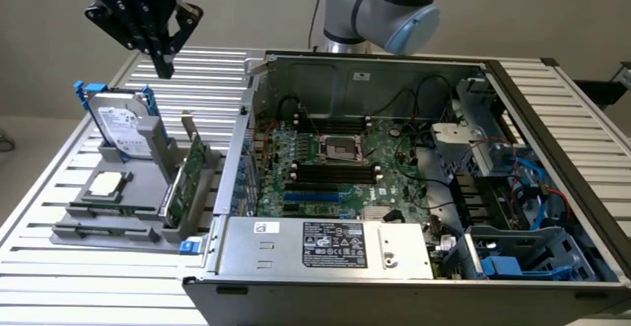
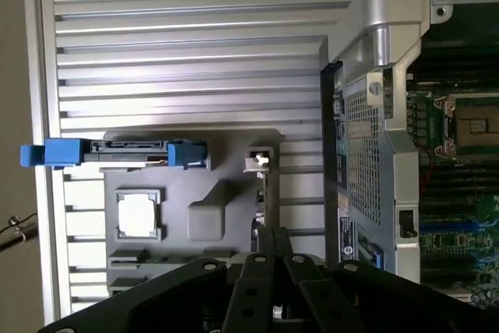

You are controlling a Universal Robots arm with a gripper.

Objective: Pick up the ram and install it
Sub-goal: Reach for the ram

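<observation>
**A:** Robot's gripper hangs high over the slatted tabletop, above the gray parts holder. We see the fingers pressed together, nothing btwn them.

**B:** And the ram? We make it the thin green stick lying low in the holder, just beside the CPU. It's well below the gripper and apart from it.

**A:** Agreed. Our worry is the tall neighbours. The HDD in its blue caddy and the upright expansion card stand close by. A descent off-line could clip either.

**B:** Also, fingers shut like that can't straddle the stick. Brought down so, they'd butt its top edge or the holder.

**A:** The card's green too, so a wrong pick is possible.

**B:** One more risk, we reckon: the black slots on the mobo sit deep inside the PC case. A tilted grip could mean a stick that jams or won't seat.
</observation>
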